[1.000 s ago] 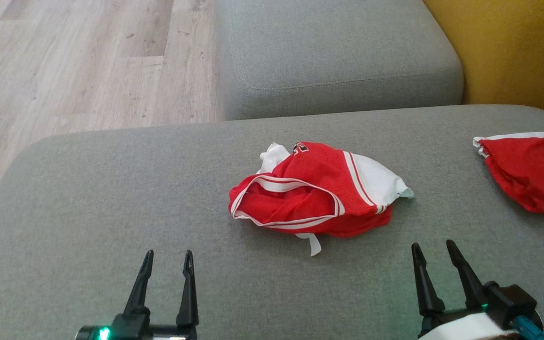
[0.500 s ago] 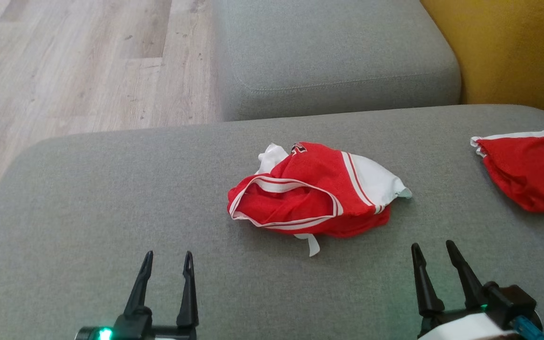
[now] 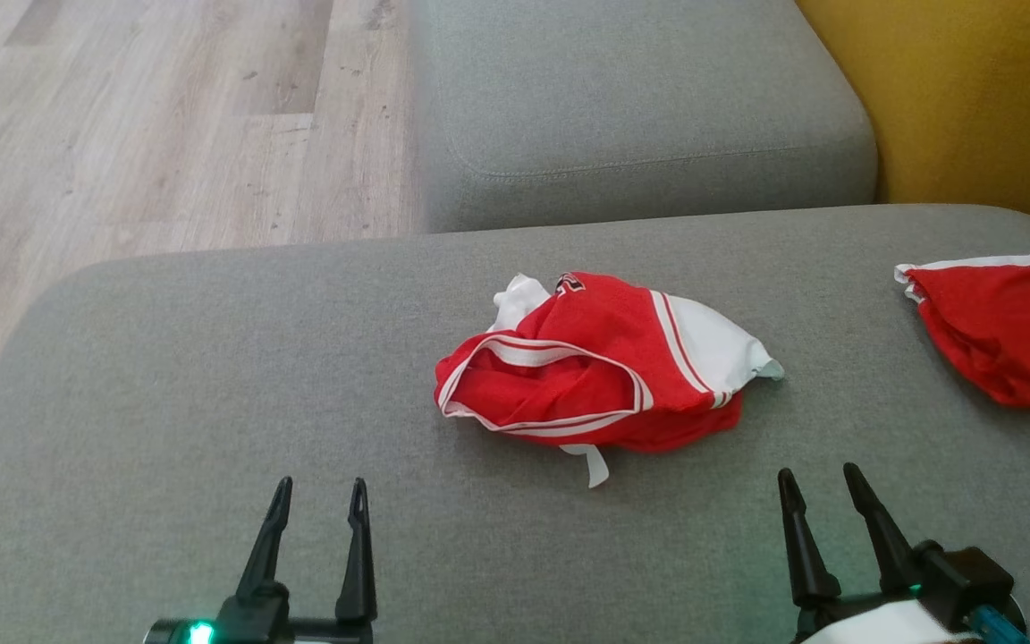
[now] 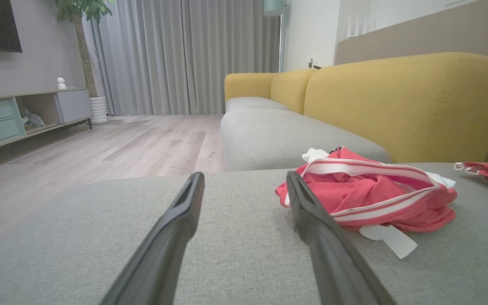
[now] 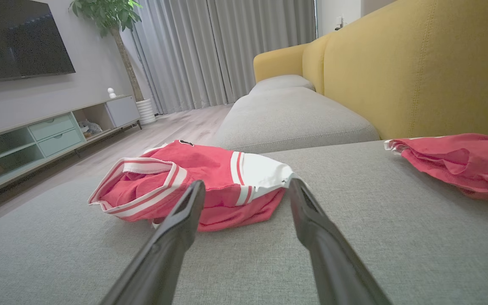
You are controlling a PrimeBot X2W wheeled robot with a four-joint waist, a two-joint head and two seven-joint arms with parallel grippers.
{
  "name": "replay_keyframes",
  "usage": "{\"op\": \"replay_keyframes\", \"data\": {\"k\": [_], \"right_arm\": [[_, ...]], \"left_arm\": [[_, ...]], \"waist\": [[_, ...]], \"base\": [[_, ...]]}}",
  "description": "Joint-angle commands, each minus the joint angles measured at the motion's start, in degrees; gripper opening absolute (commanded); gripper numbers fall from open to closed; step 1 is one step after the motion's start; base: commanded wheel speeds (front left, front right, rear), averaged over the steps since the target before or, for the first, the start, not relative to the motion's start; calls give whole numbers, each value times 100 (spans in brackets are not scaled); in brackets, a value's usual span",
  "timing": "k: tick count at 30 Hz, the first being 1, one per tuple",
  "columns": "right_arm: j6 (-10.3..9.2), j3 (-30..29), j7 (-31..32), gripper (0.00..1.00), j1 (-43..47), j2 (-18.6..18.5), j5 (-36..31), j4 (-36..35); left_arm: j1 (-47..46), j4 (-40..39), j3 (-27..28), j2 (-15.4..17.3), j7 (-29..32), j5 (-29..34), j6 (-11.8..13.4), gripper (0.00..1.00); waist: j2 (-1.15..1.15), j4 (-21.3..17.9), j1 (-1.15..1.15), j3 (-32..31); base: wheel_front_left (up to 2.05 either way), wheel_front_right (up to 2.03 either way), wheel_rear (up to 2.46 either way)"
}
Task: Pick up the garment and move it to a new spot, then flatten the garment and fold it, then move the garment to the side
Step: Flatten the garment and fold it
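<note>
A wide grey woven-fabric sofa seat [image 3: 166, 402] carries the job. A crumpled red mesh garment with white striped trim [image 3: 586, 367] lies heaped near its middle, well apart from a second red cloth with a white edge [image 3: 998, 340] bunched at the robot's far right. The long dark left fingers [image 3: 356, 555] and long dark right fingers [image 3: 799, 537] hover low over the cushion, short of the heap, both pairs spread wide and holding nothing.

The risks, to my eye, come from the heap itself. Its layers lie doubled over one another, so a pinch on the nearest fold may lift a single ply or drag the whole bundle, leaving it twisted when it comes to flattening. The soft upholstery could give under the tips and get nipped along with the cloth. A reach that strays right could take the wrong red piece.

A small white tag [image 3: 594, 462] sticks out of the near edge, blank from here. A dark emblem [image 3: 569, 281] on the far fold is too small to read. No brand name is legible.
</note>
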Motion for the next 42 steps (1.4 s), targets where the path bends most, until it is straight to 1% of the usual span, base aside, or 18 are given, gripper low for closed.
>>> {"op": "replay_keyframes", "data": {"k": [1,13,17,21,26,27,30,32,35,38,42], "right_arm": [[-4,141,-36,100,-163,-23,-60,-181],[-4,186,-36,100,-150,-22,-65,-177],[-4,230,-36,100,-174,-29,-71,-176],[-4,257,-36,100,-218,-72,-75,-191],[-4,297,-36,100,-289,-114,-84,-201],[-4,321,-36,100,-321,-127,-81,-200],[-4,436,-36,100,-376,-160,-102,-181],[-4,492,-36,100,-421,-165,-106,-193],[-4,557,-36,100,-481,-179,-97,-216],[-4,596,-36,100,-514,-198,-87,-217],[-4,580,-36,100,-519,-208,-76,-217]], "left_arm": [[-184,-159,179,-4,-54,60,5,100],[-161,-168,141,-4,-55,47,5,100],[-199,-144,58,-4,-55,21,-6,100],[-360,-101,-143,-4,-55,4,-40,100],[-791,57,-629,-4,-55,-73,-181,100],[-1021,205,-900,-4,-55,-99,-269,100],[-1427,626,-1349,-4,-55,-7,-419,100],[-1702,973,-1594,-4,-55,-30,-483,100],[-2112,1479,-1921,-4,-55,-98,-512,100],[-2495,1873,-2151,-4,-55,-167,-443,100],[-2929,2275,-2173,-4,-55,-114,-117,100]], "waist": [[0,5,0,1],[0,-10,0,-4],[0,-94,0,53],[0,-244,0,151],[0,-518,0,293],[0,-635,0,341],[0,-901,0,414],[0,-1093,0,466],[0,-1367,0,555],[0,-1620,0,630],[0,-1860,0,735]], "base": [[0,0,0],[0,0,0],[0,0,0],[0,0,0],[0,0,0],[0,0,0],[0,0,0],[0,0,0],[0,0,0],[0,0,0],[0,0,0]]}}
